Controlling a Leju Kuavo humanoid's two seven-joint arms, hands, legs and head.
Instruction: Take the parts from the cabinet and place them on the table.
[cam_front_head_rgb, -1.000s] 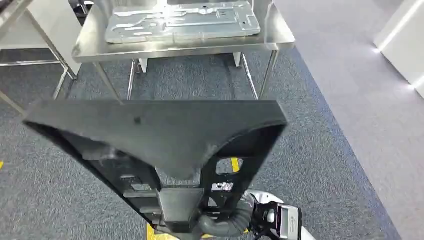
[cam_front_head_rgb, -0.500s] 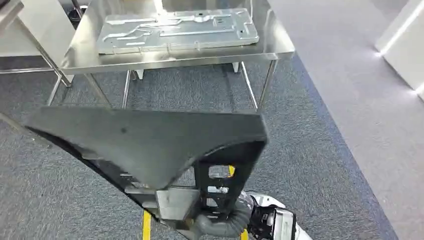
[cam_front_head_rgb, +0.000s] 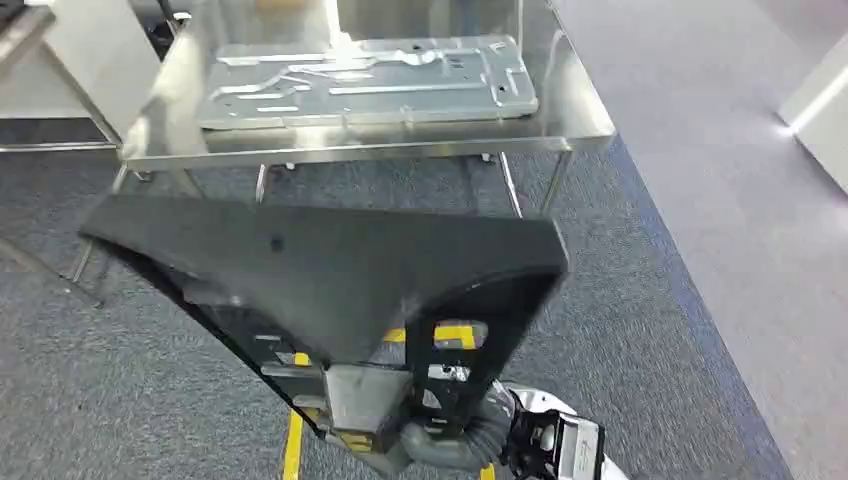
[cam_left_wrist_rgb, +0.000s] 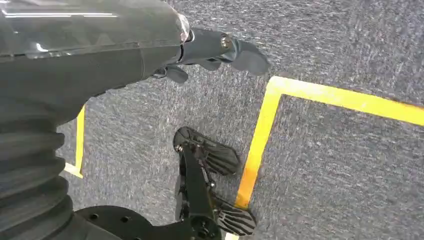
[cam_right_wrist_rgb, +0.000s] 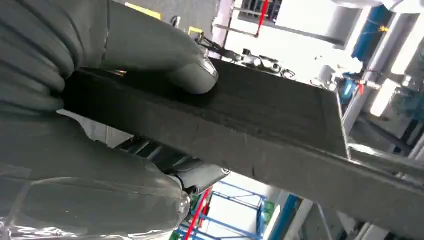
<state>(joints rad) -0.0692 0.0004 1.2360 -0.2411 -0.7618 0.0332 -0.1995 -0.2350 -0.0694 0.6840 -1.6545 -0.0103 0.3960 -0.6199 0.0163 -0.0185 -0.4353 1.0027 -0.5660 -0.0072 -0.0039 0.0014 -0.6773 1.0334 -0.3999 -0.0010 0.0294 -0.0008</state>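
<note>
A large flat black part (cam_front_head_rgb: 330, 270) fills the middle of the head view, held out in front of me and tilted. My right hand (cam_front_head_rgb: 450, 440) grips its lower end; in the right wrist view the thumb (cam_right_wrist_rgb: 170, 60) presses on the part's (cam_right_wrist_rgb: 270, 135) upper face and the darker fingers lie under it. Ahead stands a steel table (cam_front_head_rgb: 370, 152) with a silver stamped metal panel (cam_front_head_rgb: 360, 80) lying flat on it. My left hand (cam_left_wrist_rgb: 150, 45) hangs over the carpet, fingers apart, holding nothing.
Yellow tape lines (cam_front_head_rgb: 292, 445) run across the grey carpet below the part, and also appear as yellow tape (cam_left_wrist_rgb: 260, 140) under my left hand. A second steel table (cam_front_head_rgb: 20, 40) stands at the far left. A white block (cam_front_head_rgb: 815, 100) sits on the lighter floor at right.
The whole picture has shifted, so the camera has moved; the steel table now sits a little lower and further right. The black part stays in my right hand.
</note>
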